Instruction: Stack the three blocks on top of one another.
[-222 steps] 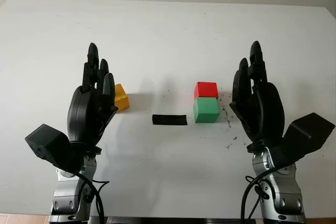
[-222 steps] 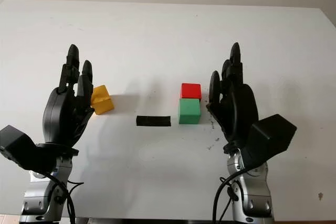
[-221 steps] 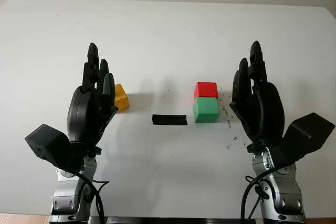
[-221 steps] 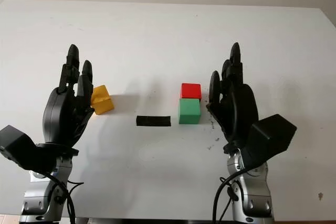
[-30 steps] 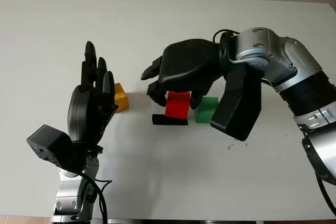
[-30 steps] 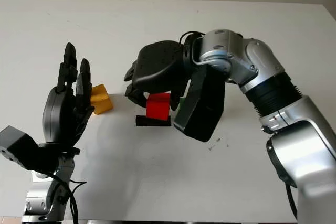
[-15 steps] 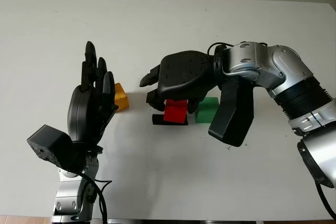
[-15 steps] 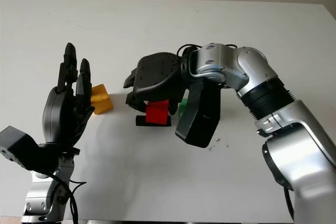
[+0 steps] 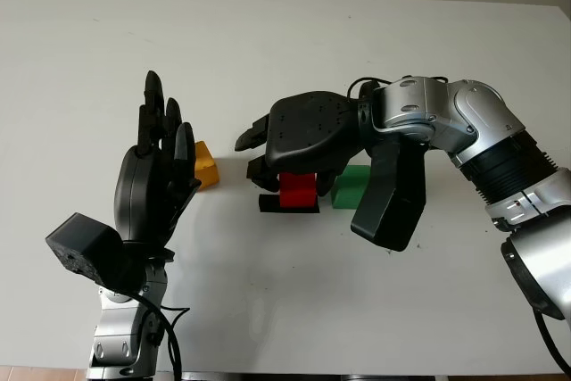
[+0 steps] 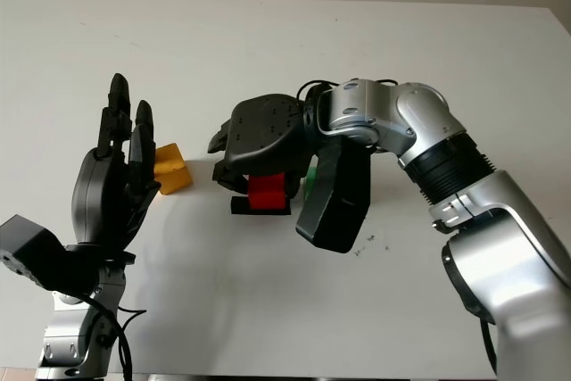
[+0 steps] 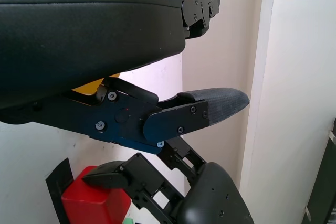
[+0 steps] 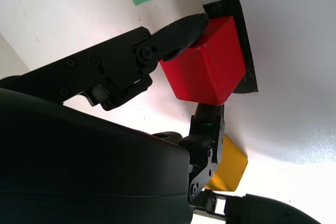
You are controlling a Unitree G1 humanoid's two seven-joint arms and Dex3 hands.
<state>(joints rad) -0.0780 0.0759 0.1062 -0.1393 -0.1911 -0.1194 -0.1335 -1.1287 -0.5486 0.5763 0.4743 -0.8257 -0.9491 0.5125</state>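
Note:
My right hand (image 9: 287, 178) reaches in from the right to the middle of the white table (image 9: 268, 51), shut on the red block (image 9: 298, 190). The block sits at a strip of black tape (image 9: 287, 206); in the right wrist view the red block (image 12: 207, 69) stands on or just over the black tape (image 12: 247, 51), with fingers on two of its sides. Just to the right lies the green block (image 9: 353, 185), partly hidden by the hand. The yellow block (image 9: 206, 165) lies to the left, beside my open left hand (image 9: 161, 144), which is raised upright.
The right wrist's black camera housing (image 9: 389, 202) hangs low over the table just right of the green block. Dark scuff marks (image 9: 390, 248) dot the table near it.
Over the last second my right hand has lowered the red block down onto the black tape and shifted slightly left. The left hand and the yellow and green blocks have not moved.

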